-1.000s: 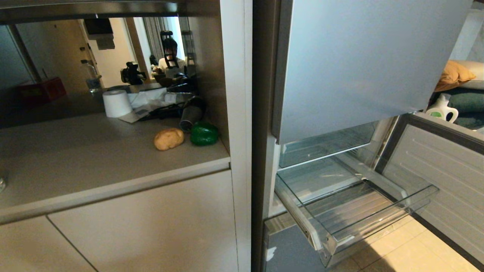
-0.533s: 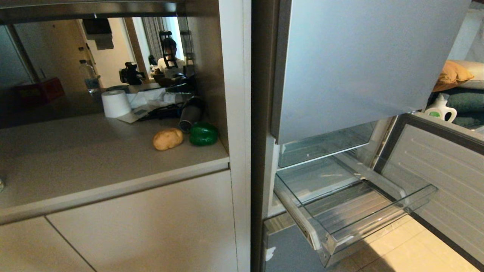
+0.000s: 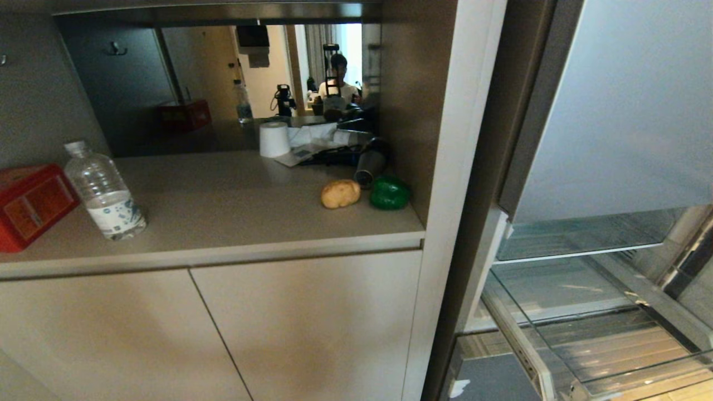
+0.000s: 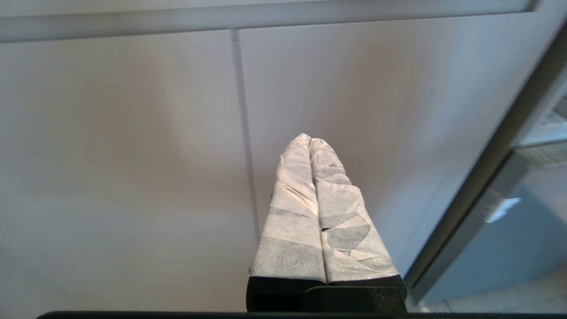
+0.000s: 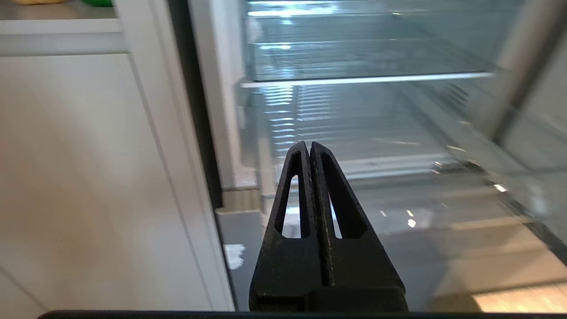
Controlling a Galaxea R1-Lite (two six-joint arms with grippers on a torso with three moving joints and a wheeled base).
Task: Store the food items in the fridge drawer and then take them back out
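Pincer left (image 4: 309, 139): closed, empty | pincer right (image 5: 308, 145): closed, empty

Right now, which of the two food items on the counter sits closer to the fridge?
The green bell pepper; it lies beside the cabinet's side wall, with the potato on its far side.

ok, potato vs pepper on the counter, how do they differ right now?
The potato is matte tan-yellow and lumpy; the pepper is glossy dark green and smoother. The potato sits out in the open counter; the pepper sits close to the cabinet's side wall. The potato looks slightly longer, the pepper rounder. Both are similar in size, lie side by side near the front right corner, apart from each other, and neither is in the fridge drawer.
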